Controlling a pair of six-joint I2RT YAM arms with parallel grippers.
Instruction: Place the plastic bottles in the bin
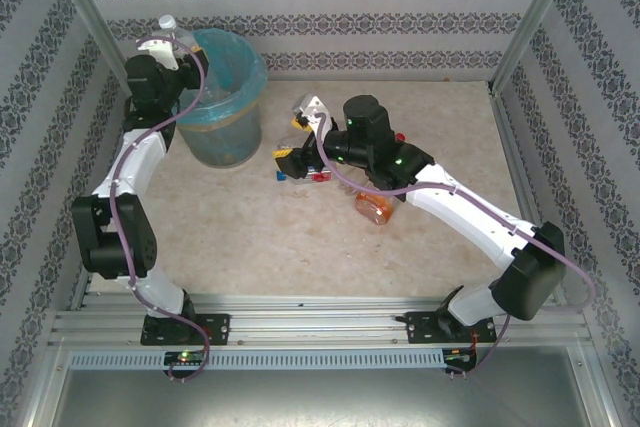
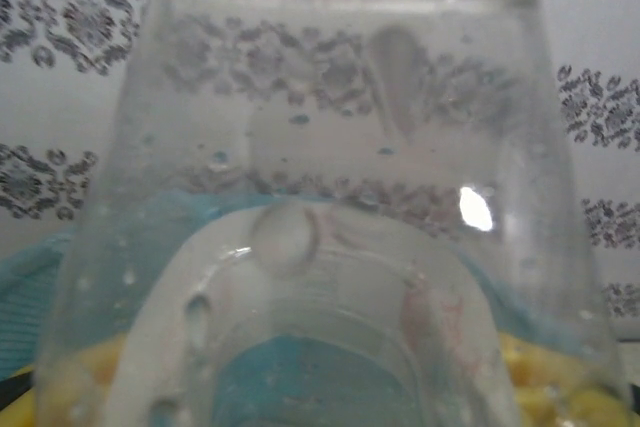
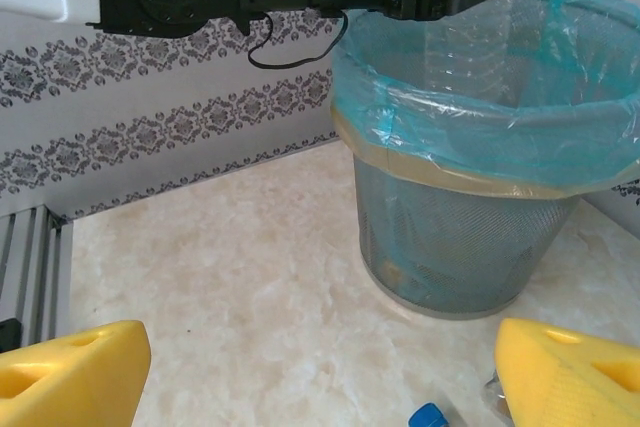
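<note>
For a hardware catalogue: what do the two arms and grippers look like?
The left arm and right arm have white links joined by black joint housings, each with a purple cable looped along it. Small green lights glow on the right arm. The right gripper has chunky yellow fingers.

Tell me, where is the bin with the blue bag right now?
In the top view the bin stands at the far left of the table, near the back wall; the left gripper holds a clear bottle at its left rim.
</note>
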